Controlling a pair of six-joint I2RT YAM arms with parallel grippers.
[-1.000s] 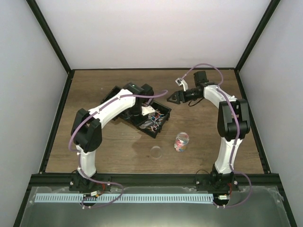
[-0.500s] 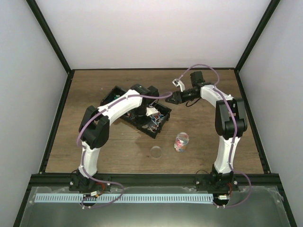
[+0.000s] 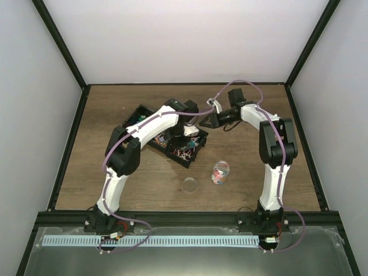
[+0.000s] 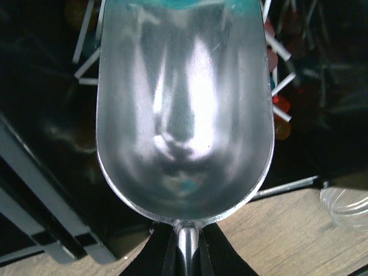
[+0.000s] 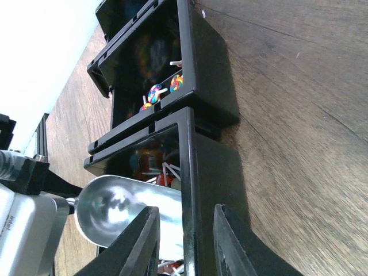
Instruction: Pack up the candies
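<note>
The candies (image 3: 185,152) lie in a black three-compartment bin (image 3: 170,150); they have white sticks and red, orange and blue heads, and also show in the left wrist view (image 4: 280,108) and the right wrist view (image 5: 155,92). My left gripper (image 4: 187,244) is shut on the handle of a silver scoop (image 4: 184,109), whose empty bowl hangs over the bin's right compartment. My right gripper (image 5: 187,233) is open, its fingers astride the bin's end wall (image 5: 191,172) without touching it. A small clear jar (image 3: 220,172) holding some sweets stands on the table to the right of the bin.
A clear round lid (image 3: 190,184) lies on the wooden table (image 3: 253,161) left of the jar. A clear rim (image 4: 348,201) shows at the right edge of the left wrist view. Black frame rails border the table.
My left arm has carried the scoop right and farther back across the bin. My right gripper has moved left and down onto the bin's far right wall.
</note>
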